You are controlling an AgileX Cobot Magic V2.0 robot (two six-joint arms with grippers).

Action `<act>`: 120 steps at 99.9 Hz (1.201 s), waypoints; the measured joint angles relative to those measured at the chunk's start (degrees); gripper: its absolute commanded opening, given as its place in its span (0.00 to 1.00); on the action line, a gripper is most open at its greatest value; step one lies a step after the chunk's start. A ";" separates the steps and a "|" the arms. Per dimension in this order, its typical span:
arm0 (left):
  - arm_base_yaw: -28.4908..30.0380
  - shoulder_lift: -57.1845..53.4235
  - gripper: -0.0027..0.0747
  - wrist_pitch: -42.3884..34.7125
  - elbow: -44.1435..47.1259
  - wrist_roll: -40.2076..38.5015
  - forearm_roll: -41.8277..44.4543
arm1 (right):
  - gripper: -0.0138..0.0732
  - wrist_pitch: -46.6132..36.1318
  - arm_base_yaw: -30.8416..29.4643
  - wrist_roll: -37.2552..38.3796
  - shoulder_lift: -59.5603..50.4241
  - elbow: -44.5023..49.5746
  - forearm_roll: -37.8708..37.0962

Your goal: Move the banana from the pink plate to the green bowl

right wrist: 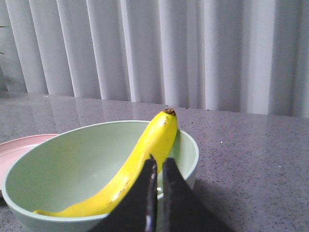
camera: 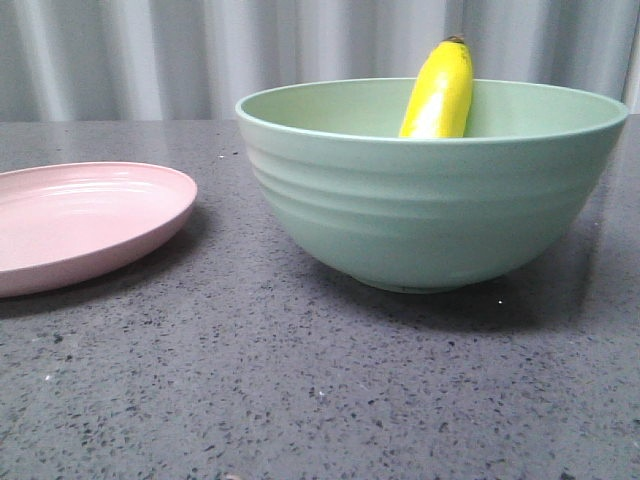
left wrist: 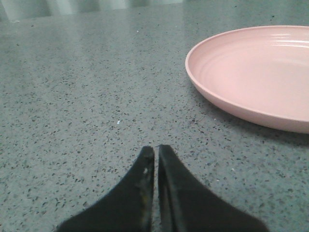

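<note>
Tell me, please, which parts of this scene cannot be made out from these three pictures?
- Banana, front view: lower part hidden behind the green bowl wall.
- Pink plate, front view: cut off by the left edge.
- Banana, right wrist view: middle covered by the right hand.
- Both arms: absent from the front view.

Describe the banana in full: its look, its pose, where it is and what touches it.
The banana is smooth, bright yellow and glossy, toy-like, curved, with a small dark tip. It lies inside the green bowl, leaning against the inner wall, its dark tip poking up above the rim. Nothing holds it: the right gripper is shut and hangs over the bowl.
</note>
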 measured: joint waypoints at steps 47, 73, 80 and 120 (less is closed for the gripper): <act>0.00 0.00 0.01 0.00 -0.03 0.00 0.00 | 0.08 -0.50 -8.79 0.00 -1.48 0.78 0.00; 0.00 0.00 0.01 0.00 -0.03 0.00 0.00 | 0.08 -4.08 -17.98 1.02 -4.95 6.84 0.10; 0.00 0.00 0.01 0.00 0.00 0.00 0.00 | 0.08 -1.76 -19.35 1.02 -6.99 6.84 0.10; 0.00 0.00 0.01 0.00 -0.03 0.00 0.00 | 0.08 22.67 -29.05 1.84 -17.07 6.84 -0.23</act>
